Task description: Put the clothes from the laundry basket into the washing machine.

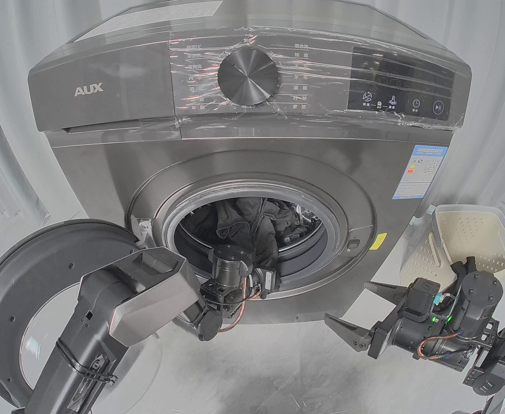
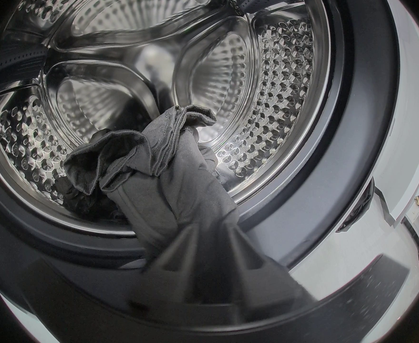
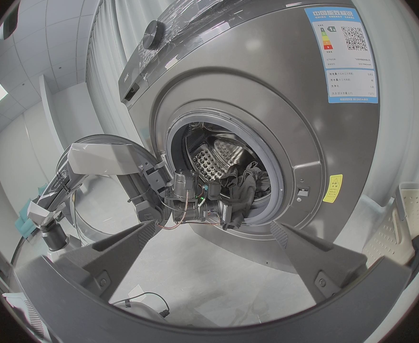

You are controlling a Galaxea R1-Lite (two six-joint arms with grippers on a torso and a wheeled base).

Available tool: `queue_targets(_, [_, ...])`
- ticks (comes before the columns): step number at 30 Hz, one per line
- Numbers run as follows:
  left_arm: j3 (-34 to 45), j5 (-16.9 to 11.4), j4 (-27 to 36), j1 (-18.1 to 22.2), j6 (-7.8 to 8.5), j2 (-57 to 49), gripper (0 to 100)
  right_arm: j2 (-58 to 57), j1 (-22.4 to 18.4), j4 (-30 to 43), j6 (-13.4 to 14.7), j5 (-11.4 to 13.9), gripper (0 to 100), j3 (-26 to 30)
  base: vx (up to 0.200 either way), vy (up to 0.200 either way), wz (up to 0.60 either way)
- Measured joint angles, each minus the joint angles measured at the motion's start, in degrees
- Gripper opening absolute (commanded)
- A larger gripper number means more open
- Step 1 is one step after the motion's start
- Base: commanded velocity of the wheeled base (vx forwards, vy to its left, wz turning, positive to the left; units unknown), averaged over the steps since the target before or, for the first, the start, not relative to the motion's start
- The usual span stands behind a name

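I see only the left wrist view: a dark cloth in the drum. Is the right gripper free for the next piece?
Observer: Yes. The right gripper is open and holds nothing, low before the machine's right side.
Operator: Where is the basket?
Observer: Right of the machine, tilted; I see dark cloth at its near rim.
Operator: Before I drop the cloth, is the door in the way?
Observer: No, it is swung wide open, on the left.
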Motion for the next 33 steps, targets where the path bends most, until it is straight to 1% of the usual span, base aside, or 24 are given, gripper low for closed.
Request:
queue_targets(4, [-0.49,0.07,-0.17,0.11,-0.11,0.1,0,-0.02,0.0,-0.02,0.0,0.02,100,-0.13,0.0,0.0,0.0])
queue_targets(8, [-3.11,0.98,-0.3,0.5,-0.34,0.1,0,-0.05,0.0,-0.02,0.0,0.02,100,-0.16,0.0,0.0,0.0])
queue_targets(16, [-14.54,5.44,-0.02,2.26,-0.56,1.05,0,-0.11,0.21,0.0,-0.02,-0.02,100,-0.35,0.0,0.0,0.0])
queue_targets(22, [-23.09,7.61,0.3,3.67,-0.26,3.41,0,-0.22,0.39,-0.02,0.0,0.0,100,-0.41,0.0,0.0,0.0])
queue_targets(27, [-27.12,8.89,0.71,4.57,-0.11,5.07,0,-0.24,0.43,-0.02,0.0,0.0,100,-0.46,0.0,0.0,0.0])
queue_targets(33, [-28.57,9.06,0.93,5.29,-0.09,5.89,0,-0.27,0.43,0.0,0.0,-0.02,100,-0.46,0.0,0.0,0.0])
